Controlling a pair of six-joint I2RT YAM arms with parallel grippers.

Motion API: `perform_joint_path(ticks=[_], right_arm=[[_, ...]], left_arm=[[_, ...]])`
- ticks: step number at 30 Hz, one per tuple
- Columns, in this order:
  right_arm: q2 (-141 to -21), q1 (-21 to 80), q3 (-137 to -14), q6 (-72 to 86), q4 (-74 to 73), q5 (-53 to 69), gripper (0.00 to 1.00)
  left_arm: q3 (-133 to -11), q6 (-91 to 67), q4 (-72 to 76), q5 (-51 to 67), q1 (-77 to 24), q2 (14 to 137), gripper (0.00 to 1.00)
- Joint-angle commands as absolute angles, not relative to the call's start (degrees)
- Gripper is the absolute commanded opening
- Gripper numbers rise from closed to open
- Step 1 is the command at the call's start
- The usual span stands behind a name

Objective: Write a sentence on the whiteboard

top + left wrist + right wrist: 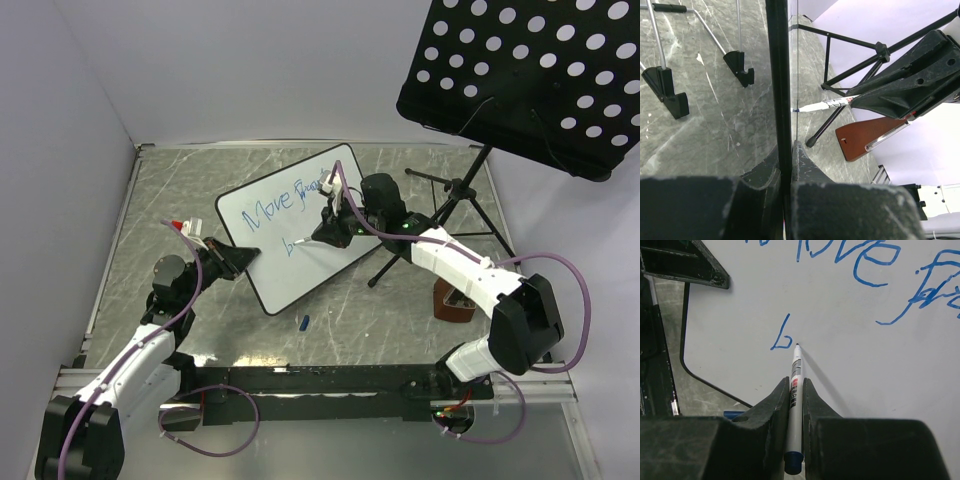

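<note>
The whiteboard (285, 275) sits at the middle of the table (150, 200). Its sentence (855, 260) reads "Move", then a scrawl, perhaps "Board", then a lone "b". The right gripper (796, 390) clamps the marker (797, 360), whose tip touches the board beside that letter. The left gripper (786, 155) pinches the board's rim.

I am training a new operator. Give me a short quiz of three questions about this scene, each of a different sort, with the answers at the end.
1. True or false: the right gripper is shut on the marker.
2. What does the left gripper grip? A) the edge of the whiteboard; B) the music stand; C) a blue cap.
3. Fill in: the first word of the sentence reads ___.

Key: 1 true; 2 A; 3 Move.
</note>
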State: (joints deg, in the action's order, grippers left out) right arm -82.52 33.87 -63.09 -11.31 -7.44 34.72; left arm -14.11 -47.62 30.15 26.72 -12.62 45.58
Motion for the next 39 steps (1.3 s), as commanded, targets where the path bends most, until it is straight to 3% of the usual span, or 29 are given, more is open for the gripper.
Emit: perform_joint_path(ticks=[1, 20, 39], right_arm=[[-83.41, 33.66, -65.66, -10.46, -4.13, 32.18, 0.0], [-81.57, 33.4, -65.39, -12.39, -8.96, 27.42, 0.0], [-80.95, 35.68, -63.98, -13.27, -12.31, 31.29, 0.0]], left_arm=[[-14.59, -45.88, 35.86, 29.71, -13.36, 45.0, 0.01], [-14.59, -45.7, 35.77, 29.62, -13.45, 45.0, 0.01], [-14.68, -45.62, 35.77, 29.62, -13.45, 45.26, 0.01]])
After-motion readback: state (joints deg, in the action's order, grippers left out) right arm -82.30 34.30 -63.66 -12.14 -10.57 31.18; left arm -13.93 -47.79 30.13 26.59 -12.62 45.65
